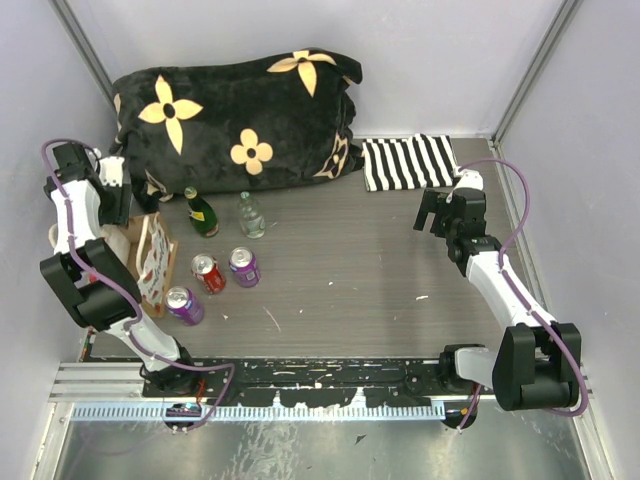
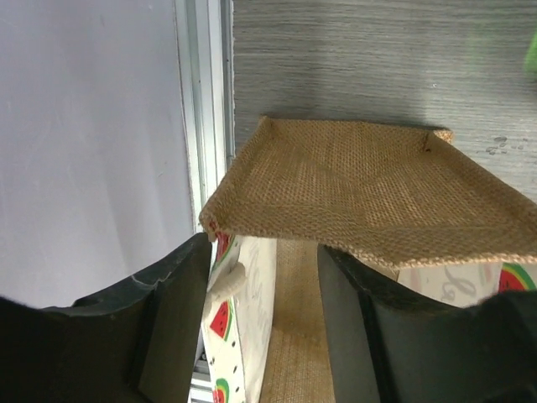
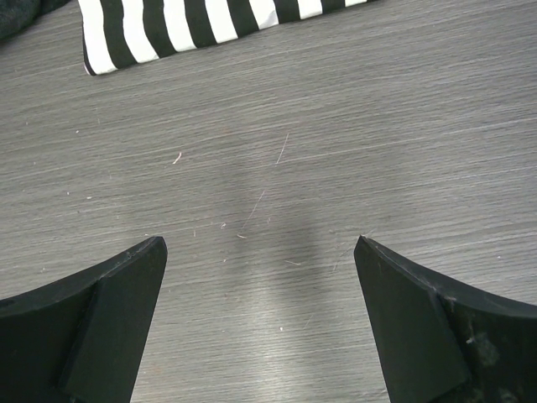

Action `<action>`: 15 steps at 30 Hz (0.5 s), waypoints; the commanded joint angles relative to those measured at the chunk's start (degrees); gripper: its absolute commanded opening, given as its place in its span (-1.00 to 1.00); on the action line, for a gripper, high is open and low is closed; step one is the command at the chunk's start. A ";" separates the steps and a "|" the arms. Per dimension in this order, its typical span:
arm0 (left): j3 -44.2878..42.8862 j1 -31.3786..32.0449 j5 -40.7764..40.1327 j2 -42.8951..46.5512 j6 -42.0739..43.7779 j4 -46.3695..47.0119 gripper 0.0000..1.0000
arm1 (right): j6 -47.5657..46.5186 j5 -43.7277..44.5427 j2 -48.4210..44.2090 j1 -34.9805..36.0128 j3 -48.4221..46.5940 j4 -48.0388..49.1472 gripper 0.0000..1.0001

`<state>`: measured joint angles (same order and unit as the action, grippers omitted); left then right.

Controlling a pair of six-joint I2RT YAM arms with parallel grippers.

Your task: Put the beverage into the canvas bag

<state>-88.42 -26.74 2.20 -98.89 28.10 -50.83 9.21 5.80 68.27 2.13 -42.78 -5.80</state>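
**Left jaws straddle the bag's wall while the drinks wait outside**

Your left gripper [image 2: 264, 252] stands half-wide at the canvas bag [image 2: 361, 185]. One finger [image 2: 168, 336] sits against the outside of the watermelon-print wall. The other is across from it, apparently inside, with a sliver of gap showing, so nothing is pinched yet. A burlap flap lies just beyond the fingertips, folded over the mouth. Your right gripper [image 3: 260, 243] hangs wide open with only bare table [image 3: 336, 151] between its jaws and the striped cloth [image 3: 210, 25] well beyond its tips.

The step in hand looks like opening the bag. Close squarely on that one wall, deep enough that the weave cannot slip out. Catching flap and wall together would likely keep the mouth shut.

Only the overhead view shows all the drinks. The red can [image 1: 208, 273], purple can [image 1: 243, 267], second purple can [image 1: 184, 305], green bottle [image 1: 201, 212] and clear bottle [image 1: 250, 215] stand upright between the two grippers, none in the bag. Only the left wrist view shows how the wall sits between the fingers, because from above the arm hides that.
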 commanded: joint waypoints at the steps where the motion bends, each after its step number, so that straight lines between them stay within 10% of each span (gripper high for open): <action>1: 0.46 -0.32 -0.15 -2.05 -0.18 1.06 0.13 | 0.47 -0.36 -0.31 -0.11 -2.57 1.52 1.00; 6: -1.58 -0.25 2.00 -3.51 -1.75 -1.55 -0.92 | 0.17 -0.10 -0.62 -0.11 -2.24 1.30 1.00; 15: -27.62 -0.15 12.27 -0.02 -9.00 -17.12 -1.00 | 0.46 0.43 -1.46 -0.12 -1.10 1.40 1.00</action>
<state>-102.06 -26.89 7.57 -102.39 23.33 -60.51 9.19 5.87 68.27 2.13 -42.85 -5.87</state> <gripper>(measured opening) 0.020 0.999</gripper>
